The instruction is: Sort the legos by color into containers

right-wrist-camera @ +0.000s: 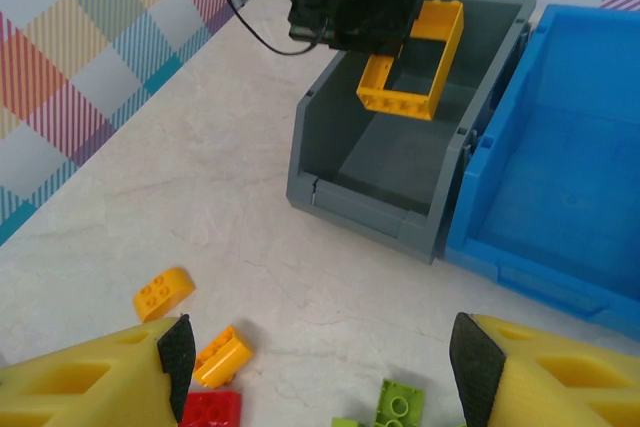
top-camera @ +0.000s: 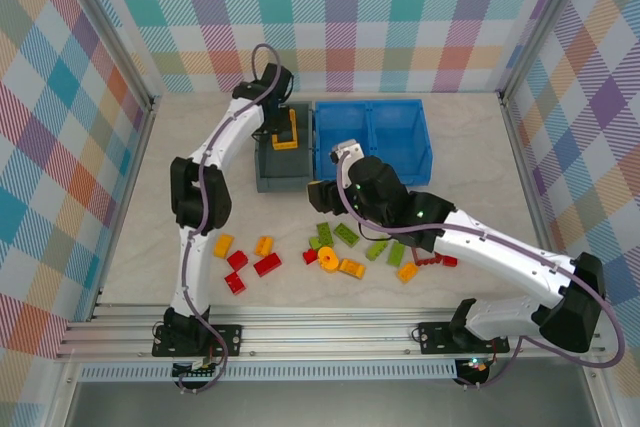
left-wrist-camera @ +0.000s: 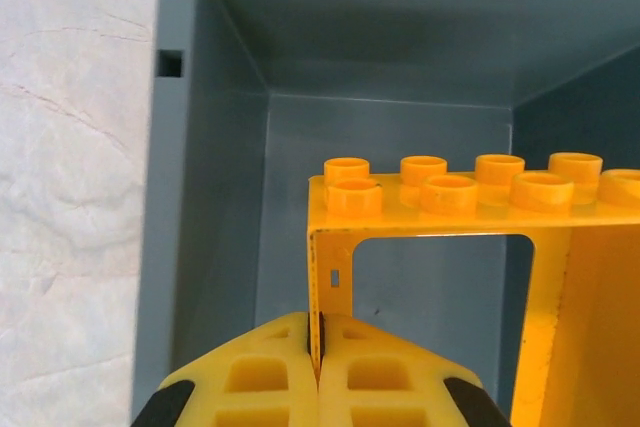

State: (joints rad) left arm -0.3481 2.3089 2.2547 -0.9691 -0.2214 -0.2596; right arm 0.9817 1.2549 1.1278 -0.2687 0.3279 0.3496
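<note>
Legos [top-camera: 267, 265] lay scattered on the surface [top-camera: 480, 167] on the near side of the grey bin [top-camera: 280, 179]. They formed a loose band of red, yellow-orange and lime green bricks, with a round yellow piece [top-camera: 327, 260] about the middle of it. In the right wrist view an orange brick [right-wrist-camera: 163, 294], a second orange one [right-wrist-camera: 222, 357], a red brick [right-wrist-camera: 210, 409] and a green brick [right-wrist-camera: 398, 402] sat closest to the camera, all well short of the grey bin's front wall.

The right gripper [right-wrist-camera: 322, 365] hovered between those bricks and the grey bin. Its fingers [right-wrist-camera: 90, 382] were spread wide and held nothing.

Beyond it stood the grey bin, open at the top. The left gripper [left-wrist-camera: 318, 349] hung over the bin's interior, its fingers [left-wrist-camera: 250, 377] pressed together on one thin side wall of a yellow frame brick [left-wrist-camera: 450, 197]. The frame was hollow and rectangular, with studs along one edge, and it was held over the far part of the grey bin's opening. It seemed to hang clear of the bin's floor, though the angle made that hard to confirm.

The blue bin [top-camera: 372, 105], wider and split into two compartments, stood just beside the grey bin on its right side.
</note>
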